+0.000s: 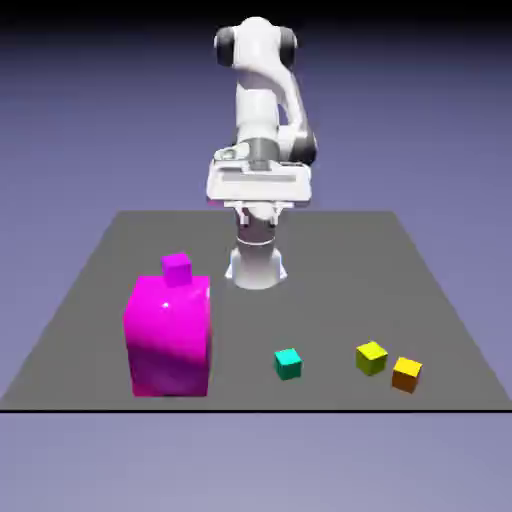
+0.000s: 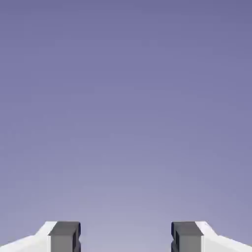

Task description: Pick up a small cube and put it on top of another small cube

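The white arm [image 1: 258,120] is standing upright around the middle of the grey worktop [image 1: 330,270], with its claw [image 1: 258,212] hanging well above the surface and apart from every cube. In the hand view the claw [image 2: 126,236] is showing its two grey fingertips [image 2: 64,236] spread wide, with nothing between them, so it is open and empty; beyond them that view is filled only by the plain blue-violet backdrop [image 2: 126,98].

Taking the big magenta block [image 1: 168,338] as the landmark: it is sitting on the worktop toward the exterior view's left, near the front edge. A small magenta cube [image 1: 176,268] is resting on top of it, touching its upper face, near the back of that face. To the block's right in the exterior view, well apart from it, a small teal cube [image 1: 288,363] is lying on the worktop. Farther from the block on that same side, a small yellow cube [image 1: 371,357] is sitting, and just beside the yellow one, on the side away from the block, a small orange cube [image 1: 406,374] is lying slightly nearer the front edge. Whether these two are touching cannot be told.
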